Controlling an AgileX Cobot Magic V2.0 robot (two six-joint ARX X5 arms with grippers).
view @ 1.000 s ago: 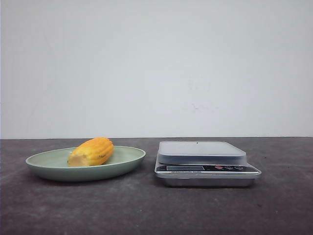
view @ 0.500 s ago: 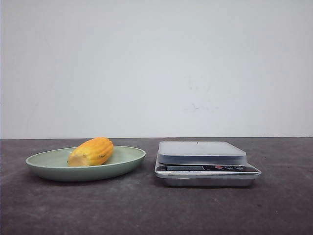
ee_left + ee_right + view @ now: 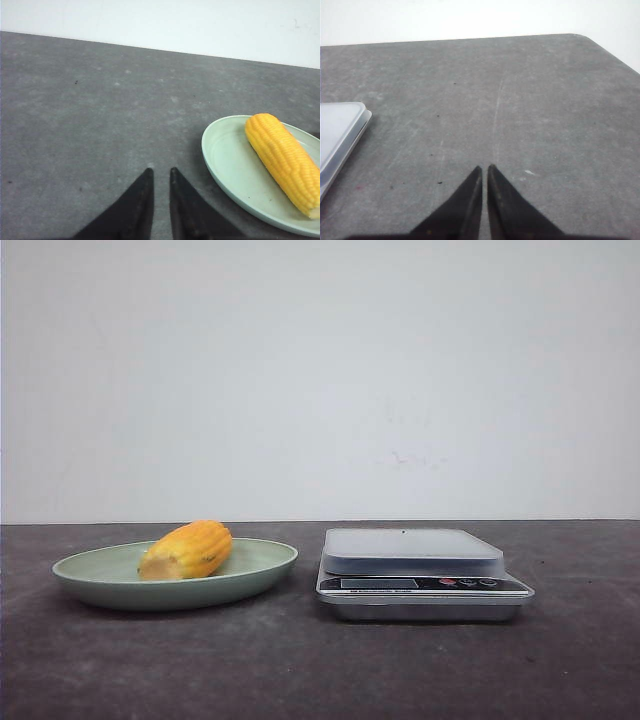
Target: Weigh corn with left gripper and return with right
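**Front view: corn waits on the plate, scale bare**

Front view shows the corn (image 3: 187, 549) lying on its side in the green plate (image 3: 90, 583) at lower left of the frame, with the scale (image 3: 420, 573) just beside the plate toward lower centre-right, both on the dark bench (image 3: 300, 670). Neither arm appears in this view.

The cob looks stiff and fairly light, probably not fragile, but its rounded, ridged body could roll or slip. The safest hold seems to be across its middle, jaws squeezing the long sides rather than the ends.

It is a short, stubby orange-yellow piece with neat kernel rows and a paler blunt end.

In the left wrist view the left gripper (image 3: 159, 175) hovers over bare bench, well apart from the corn at the right of that frame; its jaws are nearly closed and hold nothing. The right gripper (image 3: 484, 171) likewise has its jaws almost together, empty, the scale's corner at the left edge.
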